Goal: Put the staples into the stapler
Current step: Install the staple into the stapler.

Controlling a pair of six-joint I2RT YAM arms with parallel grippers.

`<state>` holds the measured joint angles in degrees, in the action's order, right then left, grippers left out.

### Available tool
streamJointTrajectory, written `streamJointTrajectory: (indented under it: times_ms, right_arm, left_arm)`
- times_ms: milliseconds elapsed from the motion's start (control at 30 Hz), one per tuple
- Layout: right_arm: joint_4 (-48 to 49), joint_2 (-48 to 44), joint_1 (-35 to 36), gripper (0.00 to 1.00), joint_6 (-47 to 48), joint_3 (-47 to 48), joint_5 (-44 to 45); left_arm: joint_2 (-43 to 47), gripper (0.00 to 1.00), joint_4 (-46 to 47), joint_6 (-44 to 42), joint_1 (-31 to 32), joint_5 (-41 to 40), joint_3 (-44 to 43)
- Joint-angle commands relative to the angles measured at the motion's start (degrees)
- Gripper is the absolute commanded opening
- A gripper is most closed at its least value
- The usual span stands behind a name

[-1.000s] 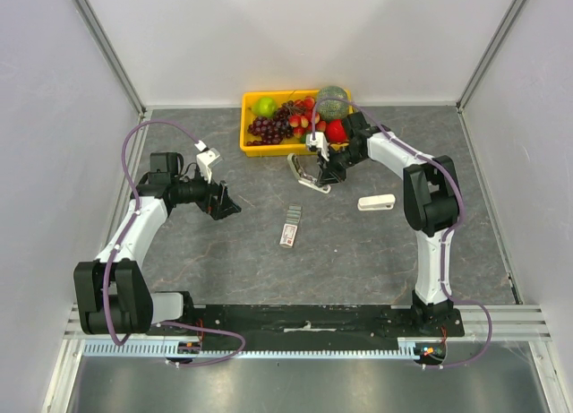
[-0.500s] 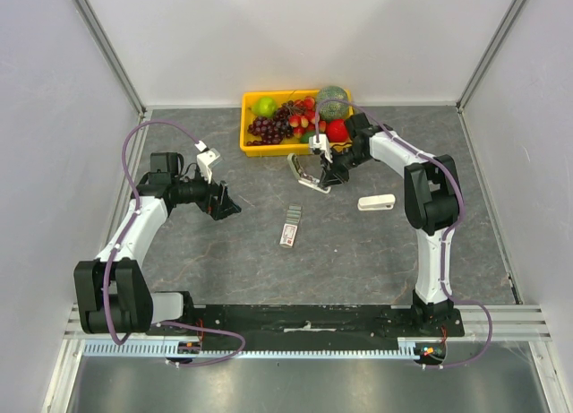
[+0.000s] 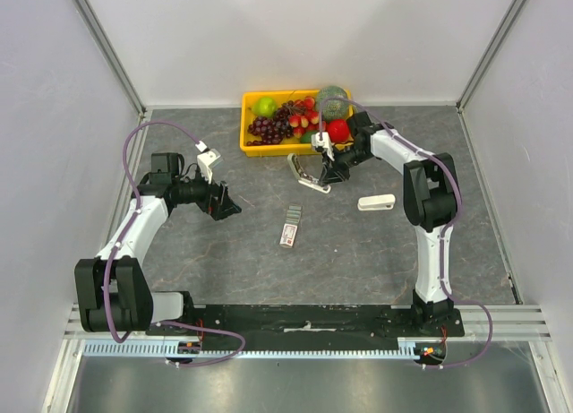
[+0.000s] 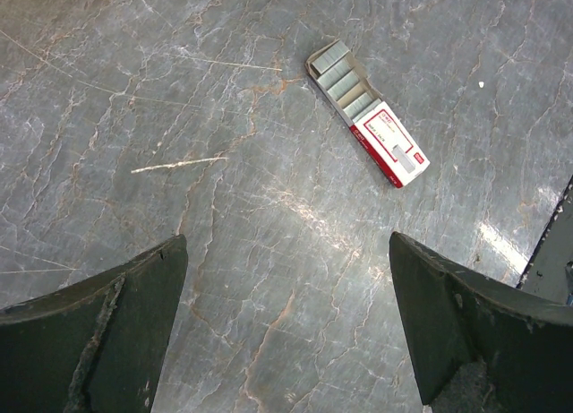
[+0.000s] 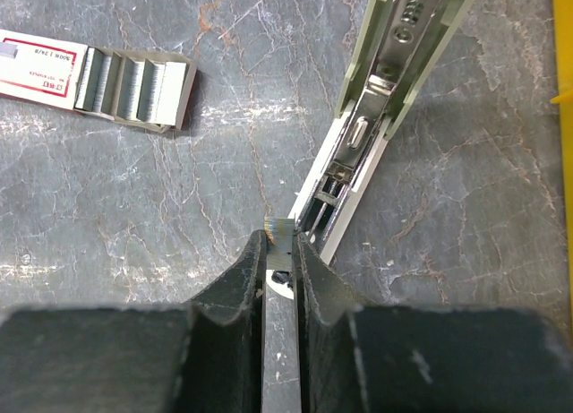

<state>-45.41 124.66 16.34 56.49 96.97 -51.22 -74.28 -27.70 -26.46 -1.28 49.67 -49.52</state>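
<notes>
Silvery staples point(image 5: 134, 77) in red-and-white box point(image 4: 389, 144), yellow basket point(image 3: 269, 150), grey marbled table point(image 3: 358, 252)

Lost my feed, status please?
Left fingers open. Right fingers pinch thin silvery staple strip at opened white stapler. Red-and-white staple box open, mid-table. Nothing blocking.

You have two staplers, one open stapler point(image 5: 394, 73) and one closed stapler point(image 3: 376, 202), one box of staples point(image 3: 290, 227), one yellow fruit tray point(image 3: 269, 150).

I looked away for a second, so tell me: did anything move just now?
The right gripper, pinching a thin silvery strip, slid slightly rightward in the top view, beside the open stapler. Nothing was grabbed or let go. The left gripper, staple box and white stapler stayed put.
</notes>
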Motion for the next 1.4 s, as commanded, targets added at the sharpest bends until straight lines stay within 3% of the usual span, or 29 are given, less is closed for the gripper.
streamJointTrajectory:
  times_ms: [0,1367]
  right_arm:
    - [-1.00,1.20,-0.08,0.19,2.75,1.73,-2.74]
    - [-1.17,2.16,-0.87,0.19,2.40,3.23,-2.66]
  left_arm:
    - [-0.07,1.00,1.78,-0.70,-0.22,1.75,0.12]
    - [-0.78,1.00,1.78,-0.61,-0.22,1.92,0.03]
